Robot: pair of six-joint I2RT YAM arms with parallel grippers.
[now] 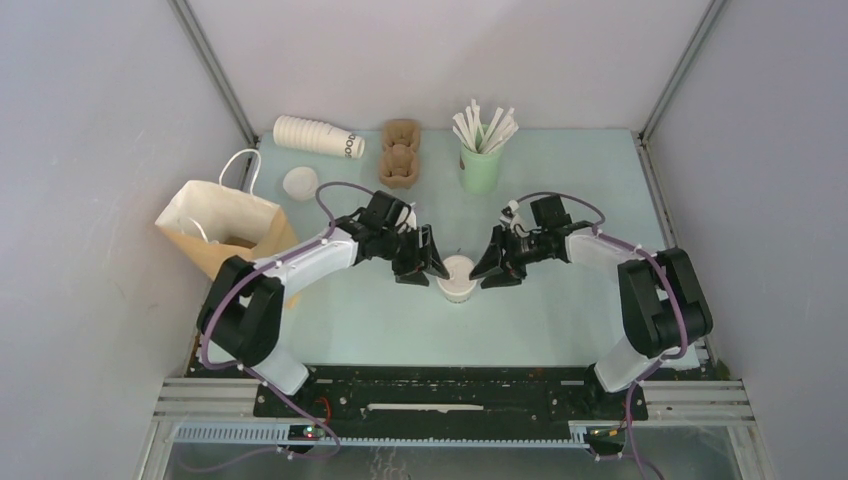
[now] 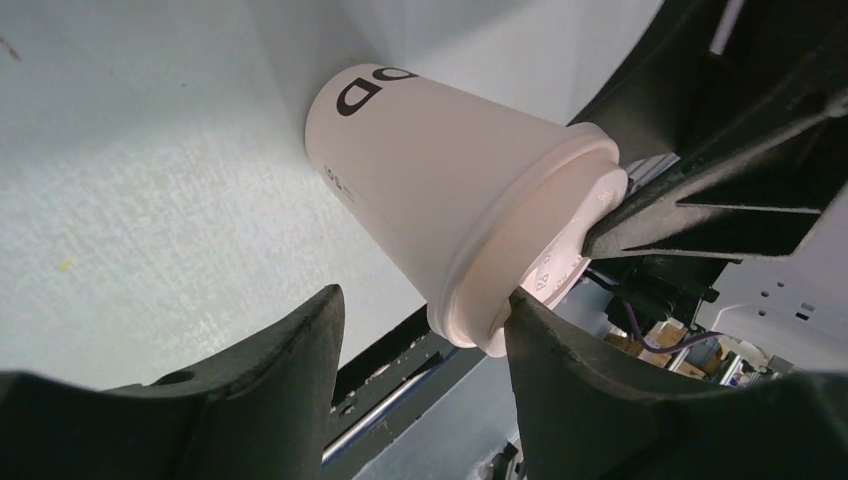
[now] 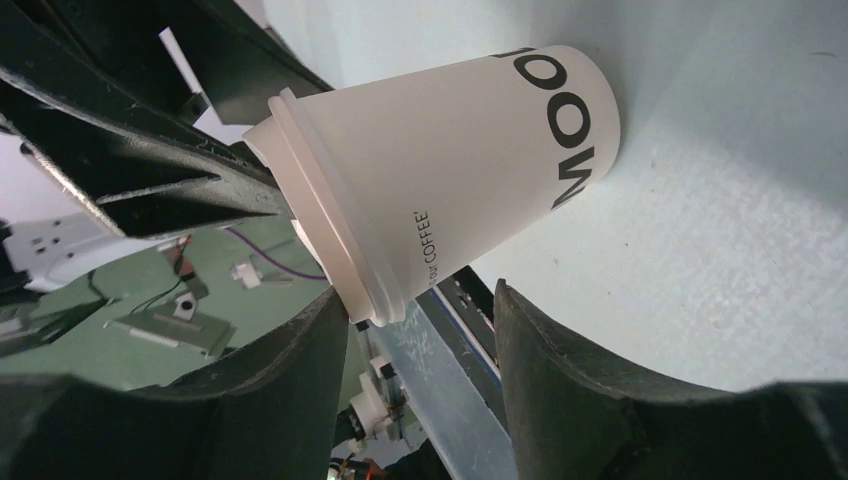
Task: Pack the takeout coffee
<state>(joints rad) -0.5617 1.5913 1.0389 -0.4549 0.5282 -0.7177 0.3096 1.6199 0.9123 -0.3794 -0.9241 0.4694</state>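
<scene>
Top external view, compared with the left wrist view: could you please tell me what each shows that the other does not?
Only the top external view shows the paper bag, the stack of cups, the brown cup carrier and the green cup of sticks. Only the left wrist view shows the dark lettering on the lidded cup. Both show that cup standing on the table.

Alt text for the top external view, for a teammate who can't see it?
A lidded white paper cup stands upright between the left gripper and right gripper, both open and close to its top. An open brown paper bag stands at the left; a cup stack lies at the back.
</scene>
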